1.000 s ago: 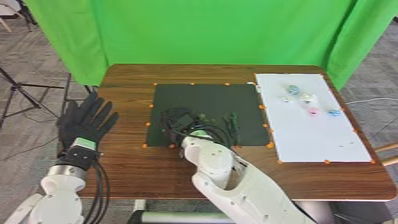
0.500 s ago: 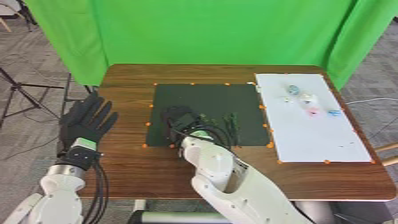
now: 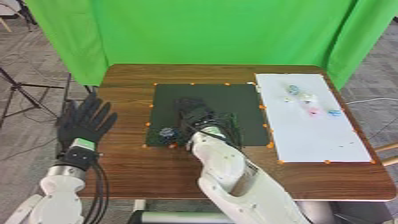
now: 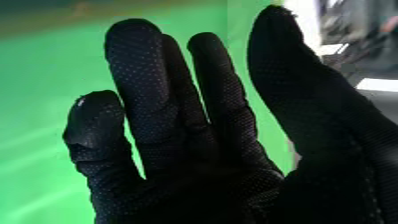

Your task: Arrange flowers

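Over the middle of the dark mat [image 3: 178, 90], my right hand [image 3: 193, 111] is held palm-down. In the right wrist view that hand [image 4: 191, 170] has its fingers extended and its thumb apart, holding nothing. A bluish-grey flower [image 3: 167, 132] lies near the mat's front left corner, left of my right wrist. Green stems [image 3: 234, 122] lie right of the hand, partly hidden by its cables. My left hand [image 3: 82, 125] is open beside the table's left edge. On the white sheet [image 3: 320, 142] are a pale blue flower [image 3: 293, 90], a pink one [image 3: 314, 112] and a blue one [image 3: 334, 113].
White blooms [image 3: 307, 98] sit among the coloured ones on the sheet. Orange markers line the mat and the sheet. The brown table [image 3: 138, 172] ends in front of a green curtain [image 3: 213, 32]. Black cables run along both forearms.
My right hand has moved forward, away from the table's front edge. The bluish-grey flower at the mat's front left has come into sight. My left hand has stayed in place.
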Tool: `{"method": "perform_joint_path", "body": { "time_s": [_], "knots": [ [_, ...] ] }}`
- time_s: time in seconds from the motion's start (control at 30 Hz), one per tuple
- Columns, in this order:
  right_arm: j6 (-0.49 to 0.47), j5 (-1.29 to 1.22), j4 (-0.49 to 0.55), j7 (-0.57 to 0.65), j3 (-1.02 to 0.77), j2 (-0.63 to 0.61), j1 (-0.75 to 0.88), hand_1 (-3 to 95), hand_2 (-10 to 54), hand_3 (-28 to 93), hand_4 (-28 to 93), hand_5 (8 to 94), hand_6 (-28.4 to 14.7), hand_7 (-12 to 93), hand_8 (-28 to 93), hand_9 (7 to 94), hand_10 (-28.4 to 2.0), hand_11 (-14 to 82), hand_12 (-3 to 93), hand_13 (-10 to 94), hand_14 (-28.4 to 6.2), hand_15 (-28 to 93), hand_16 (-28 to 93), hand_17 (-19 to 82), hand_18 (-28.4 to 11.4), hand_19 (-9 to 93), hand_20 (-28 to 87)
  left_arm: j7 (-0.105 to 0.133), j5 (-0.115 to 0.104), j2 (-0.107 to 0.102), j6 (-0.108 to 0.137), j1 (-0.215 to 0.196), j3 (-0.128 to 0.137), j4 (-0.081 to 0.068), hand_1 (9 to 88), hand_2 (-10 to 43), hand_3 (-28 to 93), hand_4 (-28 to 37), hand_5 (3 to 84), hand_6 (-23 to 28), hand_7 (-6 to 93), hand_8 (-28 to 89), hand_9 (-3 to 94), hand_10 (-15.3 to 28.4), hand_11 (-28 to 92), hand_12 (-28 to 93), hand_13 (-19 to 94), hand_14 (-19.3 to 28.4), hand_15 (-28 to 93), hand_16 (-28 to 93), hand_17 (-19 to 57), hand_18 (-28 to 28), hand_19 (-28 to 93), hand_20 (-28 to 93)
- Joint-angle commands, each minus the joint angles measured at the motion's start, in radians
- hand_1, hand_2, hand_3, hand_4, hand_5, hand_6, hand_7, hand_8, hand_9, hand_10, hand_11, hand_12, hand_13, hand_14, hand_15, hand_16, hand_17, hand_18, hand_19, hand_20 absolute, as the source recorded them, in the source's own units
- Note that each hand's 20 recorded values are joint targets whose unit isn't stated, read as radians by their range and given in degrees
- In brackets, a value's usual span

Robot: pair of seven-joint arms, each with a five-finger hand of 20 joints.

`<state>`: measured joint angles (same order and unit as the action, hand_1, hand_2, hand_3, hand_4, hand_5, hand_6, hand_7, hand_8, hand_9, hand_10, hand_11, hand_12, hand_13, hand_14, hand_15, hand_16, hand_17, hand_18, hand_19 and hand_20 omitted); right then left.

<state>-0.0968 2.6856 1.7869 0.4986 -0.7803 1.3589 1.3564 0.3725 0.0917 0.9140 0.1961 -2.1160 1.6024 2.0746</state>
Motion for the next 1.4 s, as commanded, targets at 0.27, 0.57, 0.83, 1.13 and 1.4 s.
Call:
{"method": "perform_joint_path", "body": {
  "time_s": [0.27,0.57,0.83,1.13,1.4],
  "knots": [
    [0.043,-0.104,0.091,0.276,-0.395,-0.297,0.11,41.5,-9.5,77,-28,53.4,-7.3,14,-10,52.8,-18.9,11.8,14.8,63,-13.2,57,24,38,-24.8,90,32,0.08,-0.022,-0.013,-0.029,-0.08,0.05,0.035,29.2,4.5,72,-26.9,33.1,5.9,15.2,-10,26.8,10.9,18,7,19,11.6,30,-8,-5.8,12.9,33,10],
    [-0.089,-0.166,0.15,0.352,-0.606,-0.385,0.327,44.3,-9.5,79,-28,52.4,-7.6,11,-10,49.7,-16.5,9.2,12.3,67,-13.0,76,26,42,-24.7,93,35,0.051,-0.014,-0.022,-0.069,-0.057,0.039,0.02,27.0,6.7,72,-28.1,34.0,5.7,14.5,-10,27.6,11.0,17,7,20,11.9,29,-8,-5.9,13.5,34,10],
    [-0.114,-0.198,0.129,0.329,-0.621,-0.387,0.336,44.2,-9.5,79,-28,48.6,-7.8,10,-10,44.7,-16.2,8.4,11.2,67,-13.0,76,26,42,-24.8,93,35,0.053,-0.013,-0.018,-0.056,-0.063,0.046,0.025,27.2,6.5,72,-28.2,34.4,5.8,14.1,-10,27.7,11.1,17,8,20,11.9,29,-8,-5.8,13.5,34,10],
    [-0.035,-0.108,0.157,0.344,-0.563,-0.401,0.283,44.4,-9.5,79,-28,47.1,-8.8,10,-10,42.1,-17.8,9.5,10.2,67,-12.7,76,25,42,-24.5,93,34,0.058,-0.02,-0.011,-0.045,-0.061,0.043,0.032,27.5,6.3,72,-28.2,34.4,5.9,14.1,-10,27.1,11.1,17,8,20,11.9,29,-7,-5.7,13.5,33,10],
    [-0.077,-0.223,0.036,0.31,-0.572,-0.423,0.154,44.8,-9.5,77,-28,48.4,-9.0,10,-10,43.0,-18.2,10.0,10.0,67,-12.4,75,25,43,-24.0,93,34,0.102,-0.047,-0.037,-0.042,-0.079,0.02,0.041,27.8,6.4,72,-27.9,34.9,6.1,14.2,-10,27.3,11.2,17,8,20,12.0,29,-7,-5.8,13.4,34,10]
  ]
}}
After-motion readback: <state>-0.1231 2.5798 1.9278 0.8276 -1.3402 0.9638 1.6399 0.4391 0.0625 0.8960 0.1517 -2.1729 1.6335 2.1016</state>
